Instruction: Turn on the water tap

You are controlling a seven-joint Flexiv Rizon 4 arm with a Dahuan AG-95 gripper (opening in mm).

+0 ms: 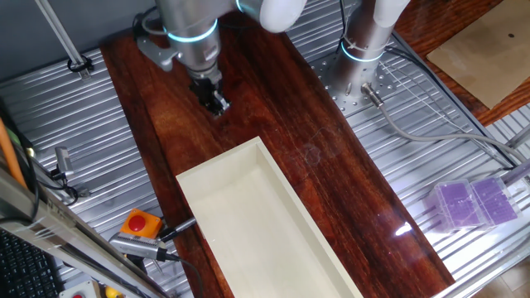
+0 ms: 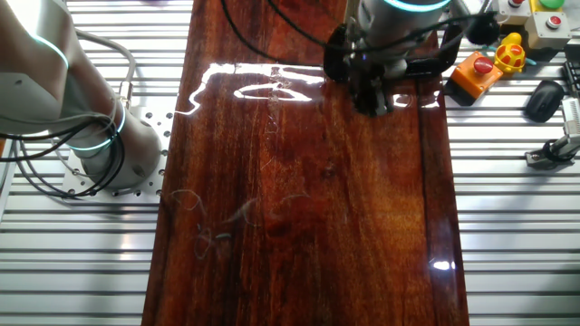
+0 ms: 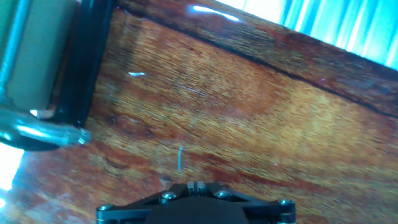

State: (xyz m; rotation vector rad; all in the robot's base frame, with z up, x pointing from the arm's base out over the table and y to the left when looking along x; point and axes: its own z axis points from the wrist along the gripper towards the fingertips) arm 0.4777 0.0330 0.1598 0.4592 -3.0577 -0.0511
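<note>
Hanging above the dark wooden worktop (image 1: 331, 190), the end effector (image 1: 215, 103) is seen pointing down near the far end of the board, and nothing is seen held in it. Its fingers appear drawn together in the hand view, where the two tips meet at the lower edge, though that picture is blurred and the closure is only probably complete. No contact with the wood can be made out in either fixed view. A long cream tray (image 1: 265, 232) is set on the board nearer the camera, apart from the end effector. At the left edge of the hand view a chrome fitting (image 3: 37, 127), possibly the water tap, is shown beside a black upright part (image 3: 84, 62).
</note>
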